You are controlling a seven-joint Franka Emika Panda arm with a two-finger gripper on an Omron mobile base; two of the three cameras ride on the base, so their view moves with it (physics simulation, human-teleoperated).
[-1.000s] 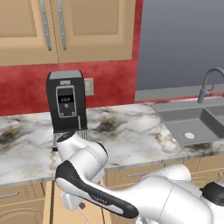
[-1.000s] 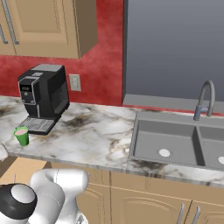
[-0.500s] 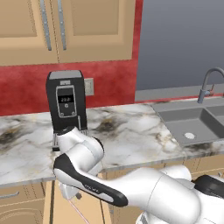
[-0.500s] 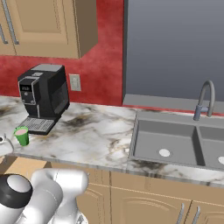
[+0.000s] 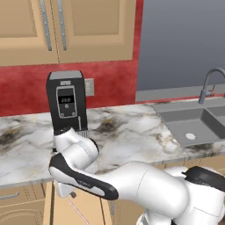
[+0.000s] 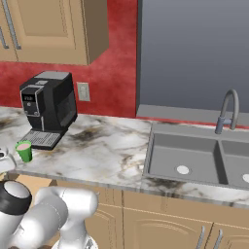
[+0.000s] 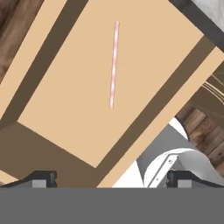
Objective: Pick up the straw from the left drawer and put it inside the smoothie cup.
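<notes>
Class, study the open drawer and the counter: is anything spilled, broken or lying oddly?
Nothing stands out. The straw lies flat and whole on the left drawer bottom, clear of its walls; the smoothie cup stands upright by the coffee machine.

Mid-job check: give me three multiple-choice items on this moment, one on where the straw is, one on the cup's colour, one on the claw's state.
1. Where is the straw?
A. flat on the left drawer bottom
B. in the sink
C. standing in the cup

2. What colour is the smoothie cup?
A. black
B. green
C. blue

3. What state is the claw in?
A. shut on the straw
B. shut on nothing
C. open

Answers: 1 A, the hand view shows it lying alone on the tan tray. 2 B, green beside the coffee machine. 3 C, its tips stand wide apart, short of the straw.
</notes>
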